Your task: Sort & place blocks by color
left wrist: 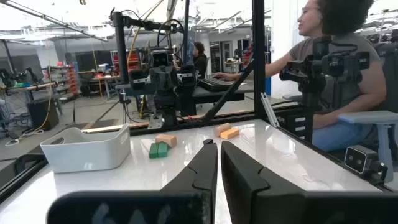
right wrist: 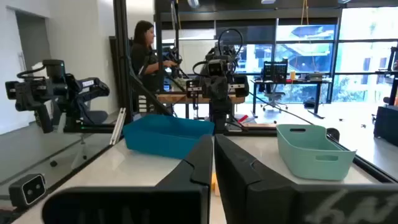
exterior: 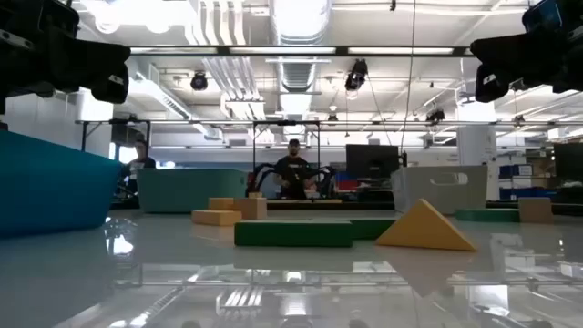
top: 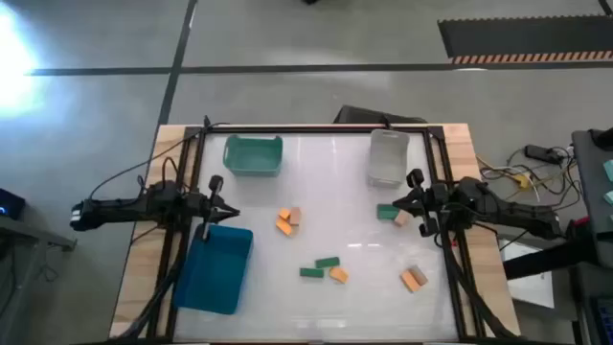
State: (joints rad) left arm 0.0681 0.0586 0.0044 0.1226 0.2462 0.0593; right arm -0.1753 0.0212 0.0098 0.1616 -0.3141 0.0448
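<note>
The blue bin [exterior: 41,187] was cut off by the low view's edge. An orange block [right wrist: 213,181] sat mostly hidden behind the right gripper's fingers [right wrist: 199,163].

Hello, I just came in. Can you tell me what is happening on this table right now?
Nothing is being handled at the moment. The left gripper waits at the table's left edge, above the blue bin, and the right gripper waits at the right edge; both are shut and empty. The orange, green and tan blocks lie loose in small groups on the white table. The teal bin and the white bin at the far side look empty, so sorting has not begun.
</note>
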